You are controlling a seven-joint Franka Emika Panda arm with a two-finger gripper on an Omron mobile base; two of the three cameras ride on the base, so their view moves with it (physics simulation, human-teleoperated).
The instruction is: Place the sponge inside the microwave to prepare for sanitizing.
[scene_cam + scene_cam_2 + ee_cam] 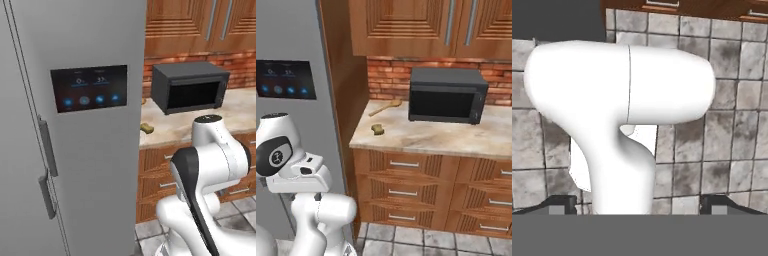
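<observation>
Arm folded low, open pincer (637, 202) facing the floor tiles (737, 100).

Tall grey refrigerator (75, 150) at left, dark touch panel (89, 88) with blue icons on door, two grey vertical handles (48, 148) below it. Beige marble countertop (446, 135) right of fridge, over brown wooden drawers (406, 190) with silver bar pulls. Long wooden spoon (385, 107) lies on counter near red brick backsplash (387, 79). Brown wooden upper cabinets (421, 25) above, silver vertical handles. Grey mottled tile floor (732, 100) below, dark grout lines.
</observation>
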